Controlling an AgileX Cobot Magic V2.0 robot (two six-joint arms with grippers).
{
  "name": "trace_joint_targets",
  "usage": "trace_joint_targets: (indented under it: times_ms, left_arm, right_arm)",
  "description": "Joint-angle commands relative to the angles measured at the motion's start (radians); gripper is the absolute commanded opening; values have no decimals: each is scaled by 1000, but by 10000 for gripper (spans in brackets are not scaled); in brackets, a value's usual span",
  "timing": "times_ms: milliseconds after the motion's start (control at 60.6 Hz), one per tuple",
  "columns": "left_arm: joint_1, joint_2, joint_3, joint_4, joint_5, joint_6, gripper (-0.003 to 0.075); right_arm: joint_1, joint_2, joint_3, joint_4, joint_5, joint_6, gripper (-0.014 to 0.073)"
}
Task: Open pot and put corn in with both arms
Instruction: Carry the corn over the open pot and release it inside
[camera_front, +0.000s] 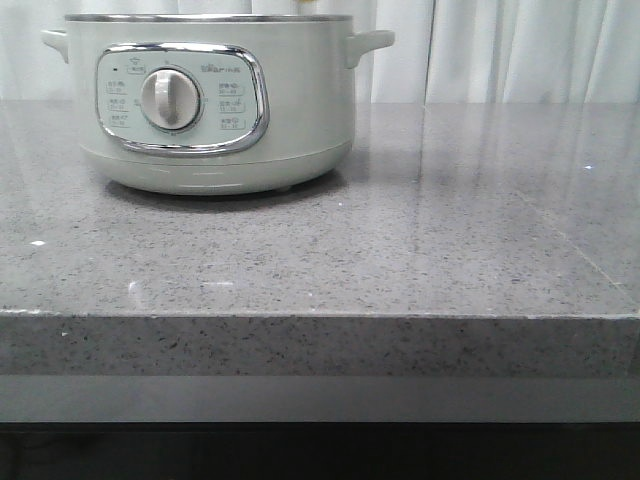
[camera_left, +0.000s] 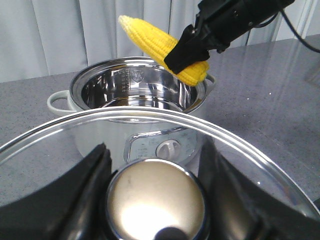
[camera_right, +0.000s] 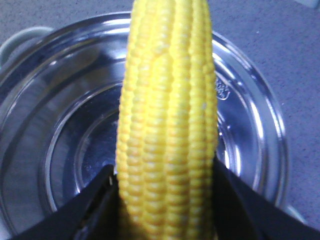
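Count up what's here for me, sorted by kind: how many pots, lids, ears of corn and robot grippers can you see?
Pot: 1, open
Lid: 1, glass, held by the left gripper
Corn: 1, held over the pot by the right gripper
Grippers: 2
Total: 5

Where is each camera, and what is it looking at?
Front view: low at the table edge, facing the big pale-green round cooker pot on the grey speckled stone table; no arm shows.
Left wrist view: on the left arm, whose jaws hold the glass lid; it sees the right gripper gripping the yellow corn ear.
Right wrist view: looks down past the corn into the pot.
All three share the pot.
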Motion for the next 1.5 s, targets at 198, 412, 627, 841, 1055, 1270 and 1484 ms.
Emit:
trace_joint_targets:
  times_ms: [198, 412, 627, 841, 1055, 1270, 1484]
  left_arm:
    - [-7, 3, -37, -17, -148, -3, 206]
    - [-7, 3, -37, -17, -148, -3, 206]
    - [-7, 3, -37, -17, -148, -3, 206]
    - [-7, 3, -37, -17, -148, -3, 206]
    - [-7, 3, -37, -17, -148, -3, 206]
    - [-7, 3, -37, -17, -148, -3, 206]
    - [-7, 3, -37, -17, -148, -3, 206]
  right_arm:
    - [11, 28, -66, 6, -22, -26, 311]
    - [11, 43, -66, 6, -21, -26, 332]
    - [11, 43, -66, 6, -22, -26, 543]
    - [11, 43, -68, 6, -30, -26, 562]
    - [11, 15, -84, 26, -2, -26, 562]
    - [11, -70, -83, 40, -6, -26, 562]
    - [11, -204, 53, 40, -69, -27, 562]
